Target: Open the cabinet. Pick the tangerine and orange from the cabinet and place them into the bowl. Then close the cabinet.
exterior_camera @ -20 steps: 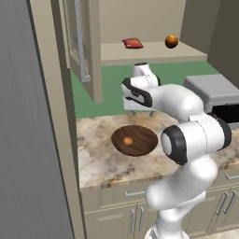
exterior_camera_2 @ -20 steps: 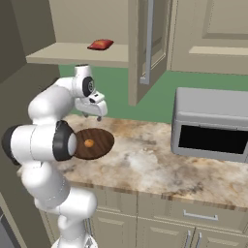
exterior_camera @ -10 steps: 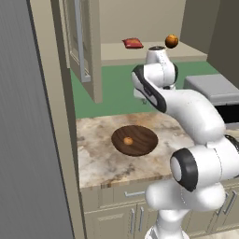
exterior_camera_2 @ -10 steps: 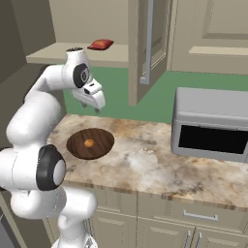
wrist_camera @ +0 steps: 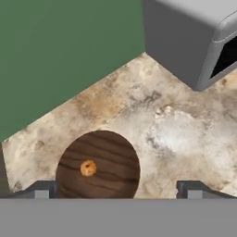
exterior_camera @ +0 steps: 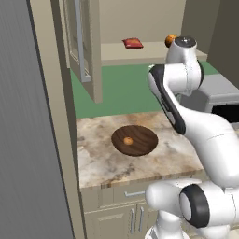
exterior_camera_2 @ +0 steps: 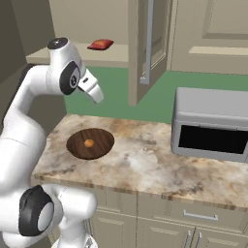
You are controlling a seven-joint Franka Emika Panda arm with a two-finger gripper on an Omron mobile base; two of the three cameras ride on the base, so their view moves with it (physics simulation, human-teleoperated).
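Cabinet (exterior_camera: 84,46) door open. Small fruit (wrist_camera: 88,167) in bowl (wrist_camera: 115,152), probably tangerine. Orange (exterior_camera: 170,40) on shelf, half hidden behind arm. Gripper (wrist_camera: 118,190) empty, fingers spread wide, raised above counter (exterior_camera_2: 145,164). Orange likely firm, light, smooth, prone to roll: pinch across middle, moderate squeeze.

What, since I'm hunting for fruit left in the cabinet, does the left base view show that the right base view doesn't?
Left base view, not the right: a round orange fruit on the beige wall cabinet shelf, partly behind the white arm. Right base view, not the left: a closed beige raised-panel door above the grey microwave. Both: the wide dark brown wooden bowl on the speckled stone counter, a small orange fruit inside it, the flat red packet, the open cabinet door.
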